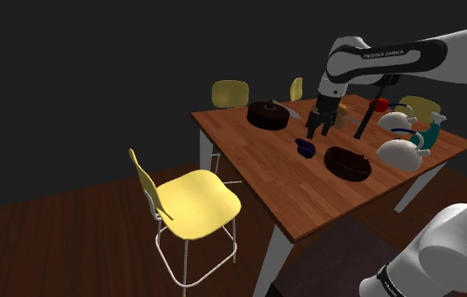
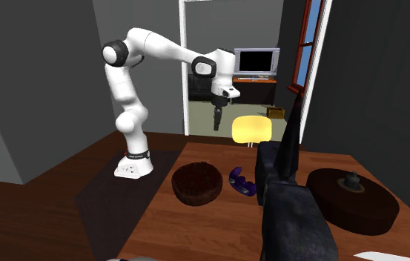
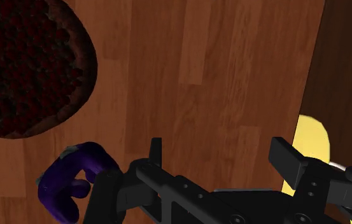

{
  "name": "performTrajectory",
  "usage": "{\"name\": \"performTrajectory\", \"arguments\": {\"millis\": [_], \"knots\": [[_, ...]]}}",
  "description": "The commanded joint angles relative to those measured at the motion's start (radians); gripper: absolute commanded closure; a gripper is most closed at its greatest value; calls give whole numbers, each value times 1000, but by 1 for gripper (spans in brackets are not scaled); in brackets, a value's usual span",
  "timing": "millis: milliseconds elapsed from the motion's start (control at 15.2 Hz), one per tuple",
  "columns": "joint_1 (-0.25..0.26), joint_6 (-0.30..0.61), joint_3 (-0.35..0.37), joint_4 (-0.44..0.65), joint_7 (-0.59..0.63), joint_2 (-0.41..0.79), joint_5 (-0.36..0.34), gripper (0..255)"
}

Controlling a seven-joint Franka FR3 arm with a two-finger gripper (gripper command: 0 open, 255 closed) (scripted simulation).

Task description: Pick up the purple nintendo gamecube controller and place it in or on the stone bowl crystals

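Controller (image 1: 306,148) near seemingly "FRANKA EMIKA" arm (image 1: 442,57)

The table (image 3: 219,76) is grained wood, the purple controller (image 3: 72,181) smooth, the dark bowl (image 3: 21,63) rough and pebbly

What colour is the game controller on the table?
The controller is purple, clearest in the wrist view.

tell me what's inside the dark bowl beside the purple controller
The bowl is filled with dark reddish, lumpy crystals. They cover its floor, so anything beneath them cannot be seen. The controller lies outside it.
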Motion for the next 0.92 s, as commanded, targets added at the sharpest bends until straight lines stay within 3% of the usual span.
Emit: {"name": "performTrajectory", "arguments": {"millis": [0,858], "knots": [[-8,17,-18,58,-17,84,13,0],[-103,36,-67,493,-89,609,139,0]]}}
